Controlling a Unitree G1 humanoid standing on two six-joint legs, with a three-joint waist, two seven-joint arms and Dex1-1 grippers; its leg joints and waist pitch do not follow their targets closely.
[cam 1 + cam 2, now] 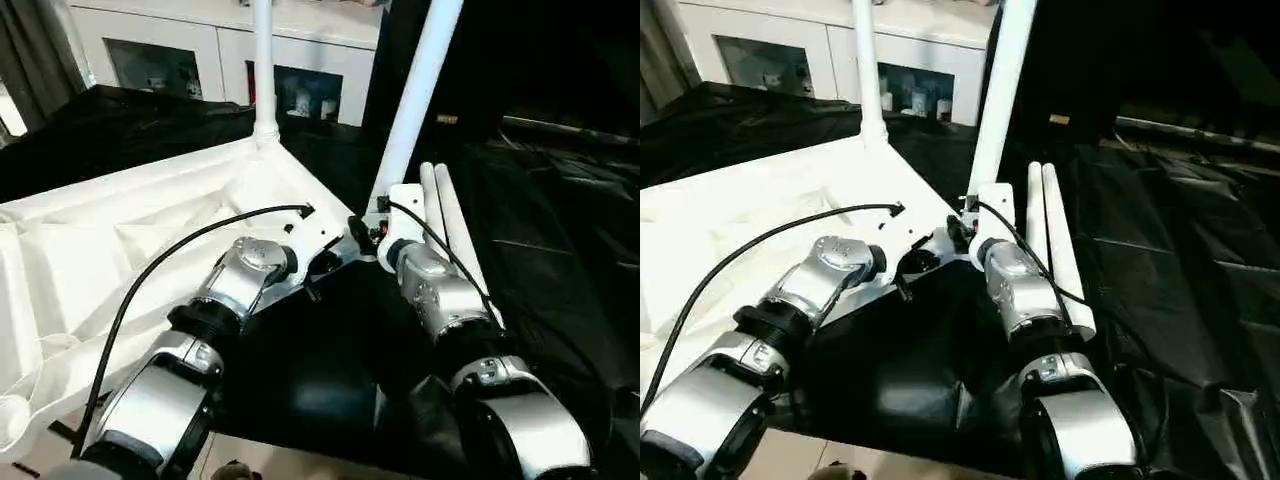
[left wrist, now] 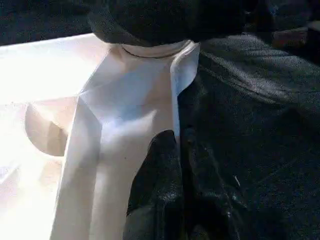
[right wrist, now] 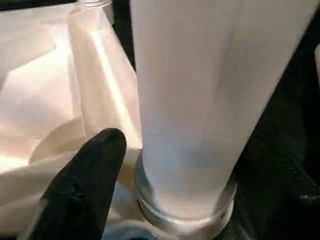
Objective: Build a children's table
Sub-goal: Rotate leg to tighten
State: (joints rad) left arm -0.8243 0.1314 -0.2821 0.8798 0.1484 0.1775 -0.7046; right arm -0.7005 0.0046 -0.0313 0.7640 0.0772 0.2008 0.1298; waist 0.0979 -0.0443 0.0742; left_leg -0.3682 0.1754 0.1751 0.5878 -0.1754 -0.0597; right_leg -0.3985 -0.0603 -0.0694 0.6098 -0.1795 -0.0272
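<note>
The children's table's white tabletop [image 1: 120, 250] lies underside up on black cloth. One white leg [image 1: 262, 70] stands upright in the far corner socket. A second leg [image 1: 415, 100] leans in the near corner socket, and its base [image 3: 185, 200] sits in a ring there. My right gripper [image 1: 385, 225] stands open around that base, with one black finger [image 3: 85, 185] a small gap away from the leg. My left gripper [image 2: 179, 142] is shut on the tabletop's rim [image 2: 175, 100] beside that corner. Two loose legs [image 1: 452, 235] lie side by side to my right.
A white glass-door cabinet [image 1: 200, 45] stands behind the work. Black cloth [image 1: 560, 250] covers the surface to the right and in front. A black cable [image 1: 160, 265] runs along my left forearm, and another runs over my right wrist.
</note>
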